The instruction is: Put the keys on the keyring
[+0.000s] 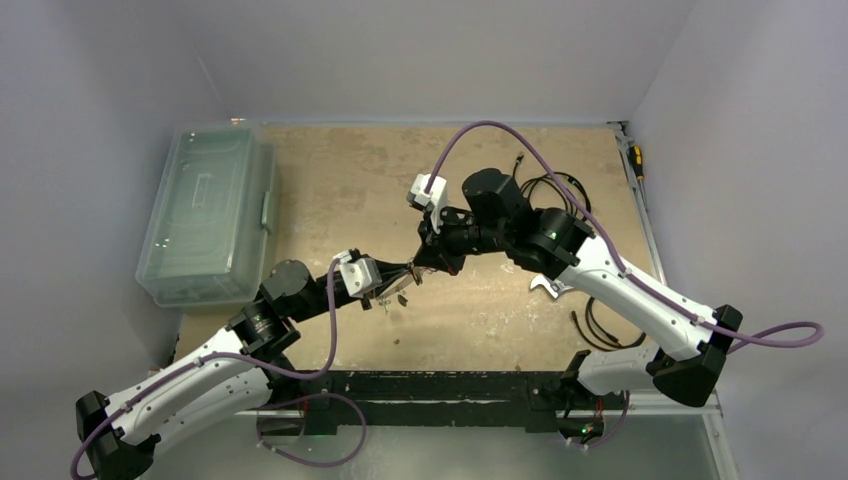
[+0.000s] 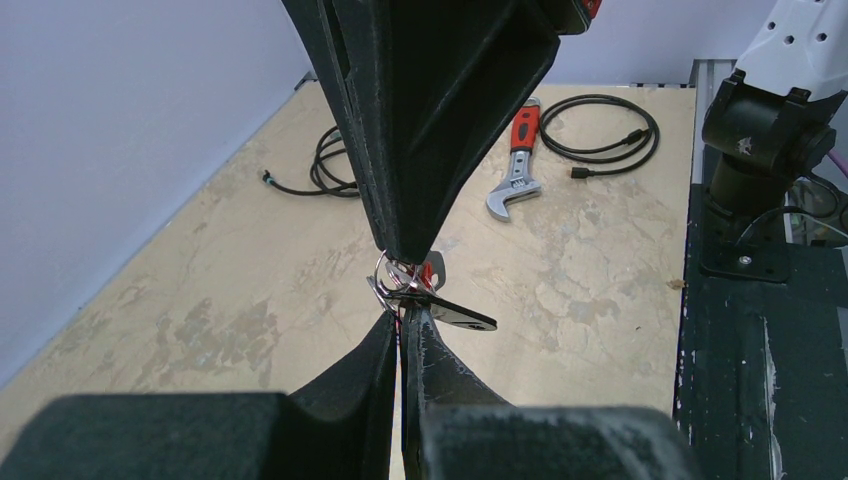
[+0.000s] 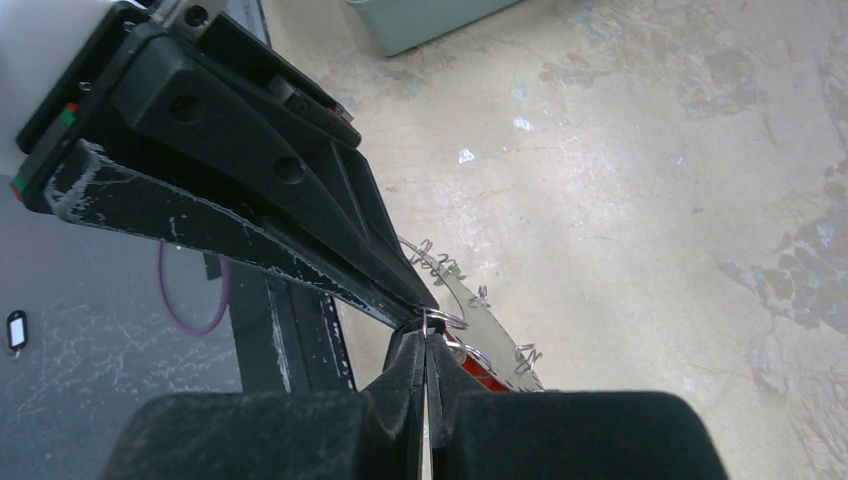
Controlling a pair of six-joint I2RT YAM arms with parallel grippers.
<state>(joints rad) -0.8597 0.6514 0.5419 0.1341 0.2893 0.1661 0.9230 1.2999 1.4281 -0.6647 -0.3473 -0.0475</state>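
My left gripper [image 1: 398, 277] and right gripper [image 1: 422, 262] meet tip to tip above the middle of the table. Both are shut on a small silver ring [image 2: 385, 276] of the keys [image 1: 397, 296], which hang just below the tips. In the left wrist view my left gripper [image 2: 405, 312] pinches from below, while the right fingers [image 2: 420, 150] come down from above. A red key head [image 2: 430, 270] and a black key [image 2: 462, 316] stick out beside the ring. In the right wrist view, by my left gripper, the pale keyring [image 3: 488, 330] carries small wire rings on its rim.
A red-handled wrench [image 1: 545, 288] lies right of the grippers. Black cables [image 1: 560, 190] lie at the back right, and another [image 1: 600, 330] at the front right. A clear lidded box [image 1: 205, 215] stands on the left. A screwdriver [image 1: 636, 160] lies by the right wall.
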